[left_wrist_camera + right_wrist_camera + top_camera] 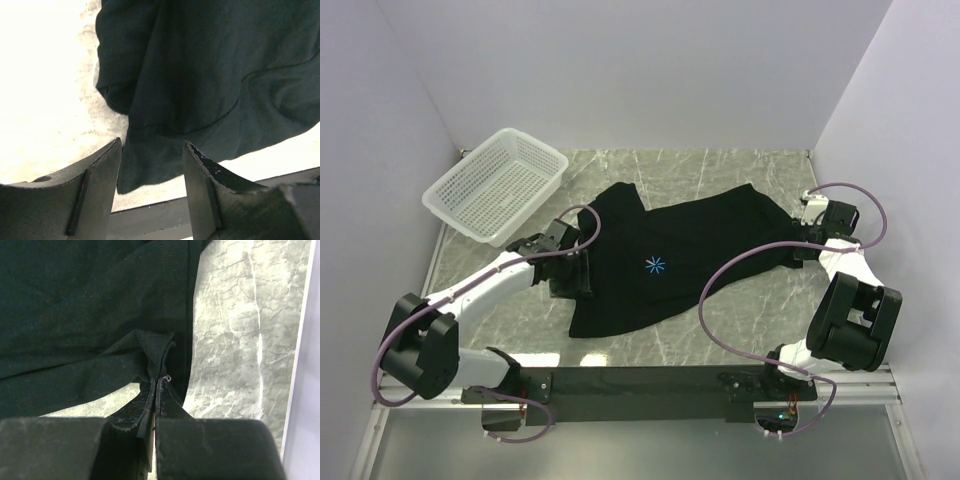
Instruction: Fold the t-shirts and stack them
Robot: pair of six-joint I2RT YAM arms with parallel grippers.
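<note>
One black t-shirt (670, 265) with a small light-blue mark lies spread and rumpled across the marble table (720, 170). At the shirt's left edge hovers my left gripper (582, 275), open. In the left wrist view its jaws (152, 150) stand apart with nothing between them, above a corner of the t-shirt (210, 75). My right gripper (798, 248) is at the shirt's right edge. In the right wrist view it (159, 377) is shut on a bunched fold of the t-shirt's (75, 315) hem.
A white mesh basket (497, 185) stands at the back left, close to the left wall. White walls enclose the table on three sides. A black rail (640, 385) runs along the near edge between the arm bases. The right arm's cable (720, 290) loops over the shirt.
</note>
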